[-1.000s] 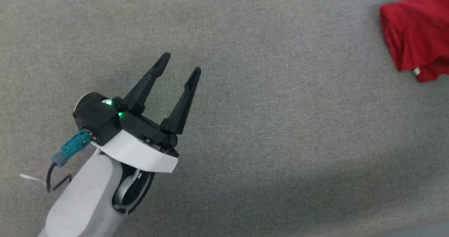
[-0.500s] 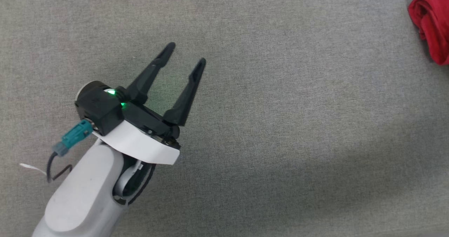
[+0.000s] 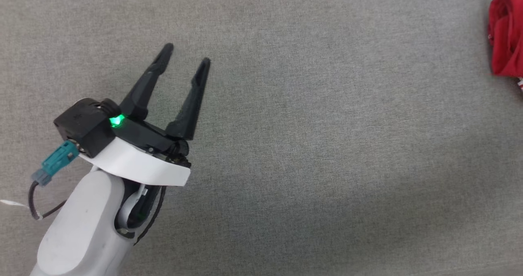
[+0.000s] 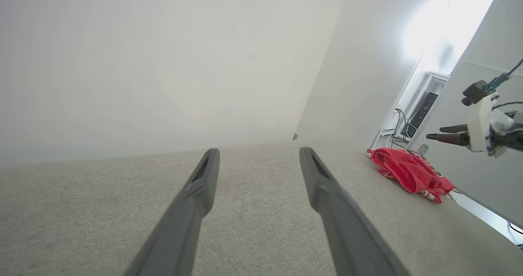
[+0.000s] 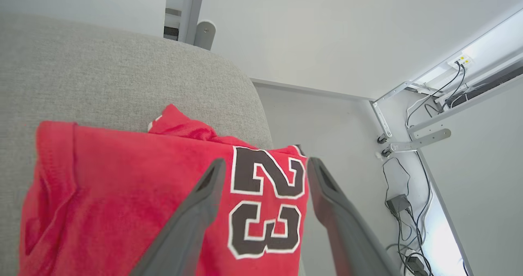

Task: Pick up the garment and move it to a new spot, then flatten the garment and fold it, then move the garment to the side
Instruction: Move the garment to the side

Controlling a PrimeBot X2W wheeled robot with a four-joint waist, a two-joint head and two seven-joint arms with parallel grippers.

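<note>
On the grey fabric surface (image 3: 327, 145), far right edge of my head view: the garment (image 3: 504, 39) lies bunched up, red.
Garment, from my right wrist: red cloth spread near the rounded end of the surface, black "23" outlined in white facing up, and that part seems to reach past the surface's edge.
My right gripper (image 5: 266, 161): fingers spread wide, gripping nothing, and the "23" shows in the gap between them.
Right gripper, from my left wrist: it hangs in the air above the garment, clear of it.
My left gripper (image 3: 188, 54): fingers wide apart, empty, over bare grey fabric, well apart from the garment.
Left forearm (image 3: 81, 227): pale, rising from the lower left of my head view, with a green light (image 3: 116, 121) lit at the wrist.
Backdrop: white wall (image 5: 327, 31), cables (image 5: 408, 210) on the floor past the surface's end.
</note>
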